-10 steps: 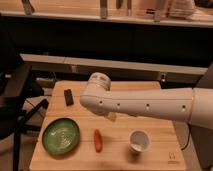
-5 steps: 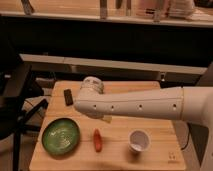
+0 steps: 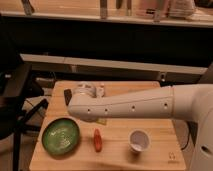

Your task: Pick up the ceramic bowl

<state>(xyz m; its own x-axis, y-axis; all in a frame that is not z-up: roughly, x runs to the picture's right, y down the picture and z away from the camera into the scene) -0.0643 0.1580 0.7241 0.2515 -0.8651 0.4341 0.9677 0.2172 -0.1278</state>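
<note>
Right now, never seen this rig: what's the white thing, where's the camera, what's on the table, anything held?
There is one camera, looking down on a wooden table; where it is mounted isn't known. The thick white tube coming in from the right is the robot's single arm. Its gripper, a two-finger claw, is at the arm's left end, over the back-left of the table. It is open and holds nothing. The green ceramic bowl lies front left, a small red item beside it, a white cup further right, and a dark object at the back.

table [image 3: 117,156] — ceramic bowl [image 3: 60,135], red item [image 3: 97,140], white cup [image 3: 139,141]
</note>
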